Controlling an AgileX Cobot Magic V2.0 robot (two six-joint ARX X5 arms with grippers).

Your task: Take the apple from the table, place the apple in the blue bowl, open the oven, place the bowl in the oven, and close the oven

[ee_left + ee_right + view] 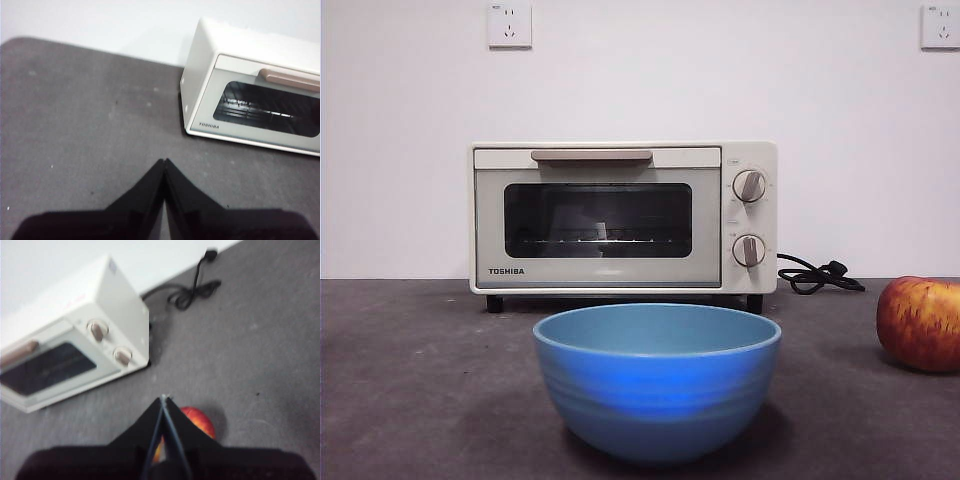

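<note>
Nothing of the task is done yet, as far as I can see. The table [410, 380] carries everything, dark grey and matte. The oven [620, 215] stands at the back against the wall, door shut, beige handle [591, 156] across the top of the door, rack visible through the glass, black cord [815, 275] trailing off on the knob side. The blue bowl [657, 380] sits in front of the oven, near the front camera, upright, and I see nothing above its rim; its inside isn't visible from here.

The apple [923, 322] lies on the table, off to one side of the bowl and apart from it, cut by the front view's edge. The right gripper [164, 399] hangs over it with jaws pressed together, tips above the apple's near edge, not holding it; the picture is blurred. The left gripper [165, 161] waits over bare table on the oven's other side, jaws also pressed together, gripping nothing.

All left to do: pick the apple, drop it in the bowl, open the door, bowl inside, close. The right jaws would need to spread before any grasp.
</note>
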